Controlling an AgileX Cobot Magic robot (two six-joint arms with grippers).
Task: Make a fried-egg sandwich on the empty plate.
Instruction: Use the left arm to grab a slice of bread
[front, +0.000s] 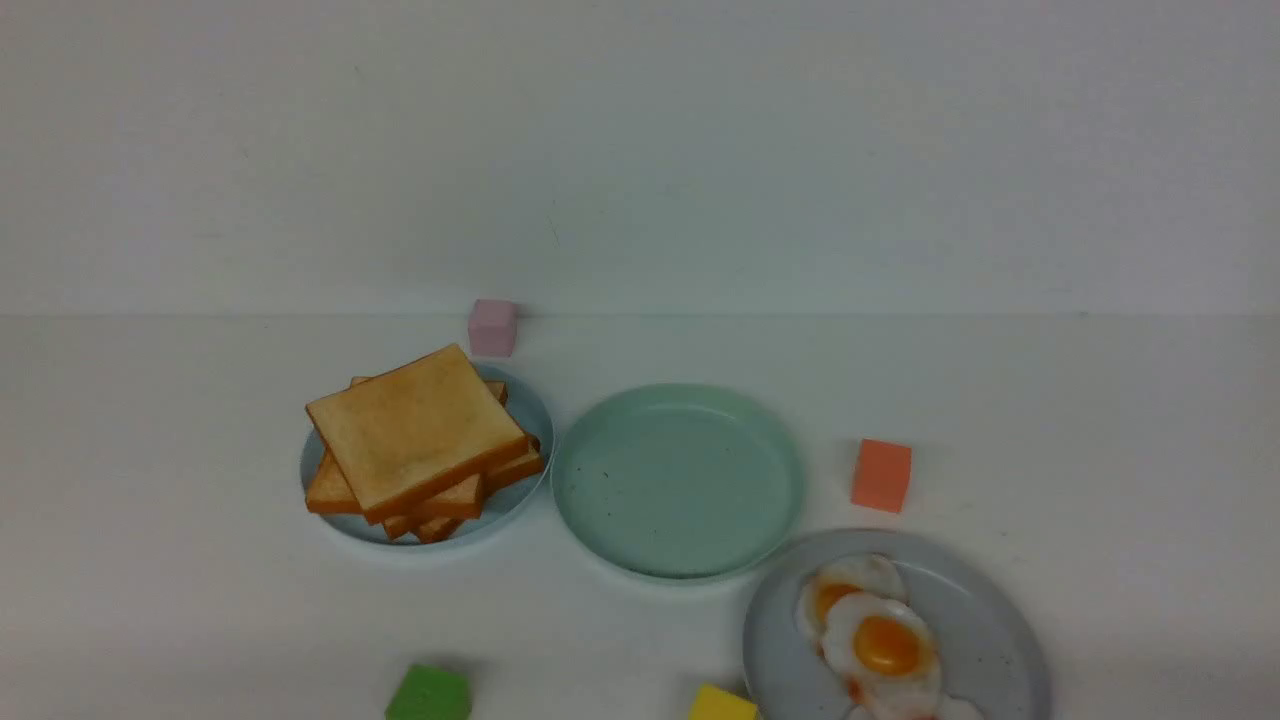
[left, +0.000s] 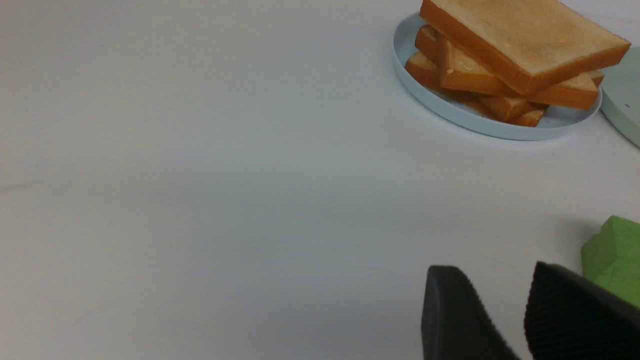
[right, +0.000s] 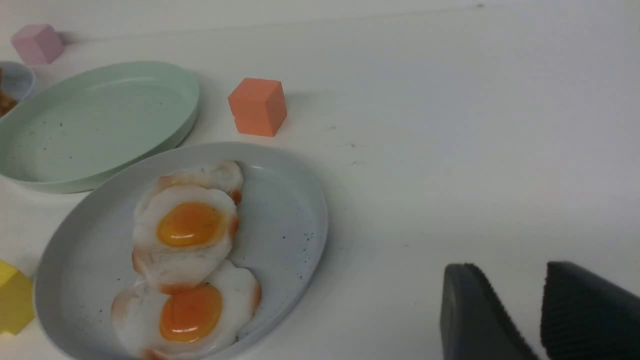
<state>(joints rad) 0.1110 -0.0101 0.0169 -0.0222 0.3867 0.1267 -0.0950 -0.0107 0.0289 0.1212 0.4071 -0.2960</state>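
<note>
Beyond front view's frame, left claw (left: 496, 280) and right claw (right: 511, 277) parted, empty, wrist views only.

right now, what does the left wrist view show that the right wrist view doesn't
Only the left wrist: the green block, the left gripper with jaws apart and empty, and the whole toast pile. Only the right wrist: the fried eggs on the grey plate, the orange block, pink block, yellow block, right gripper. Both: the empty plate, plus a sliver of the blue plate.
</note>
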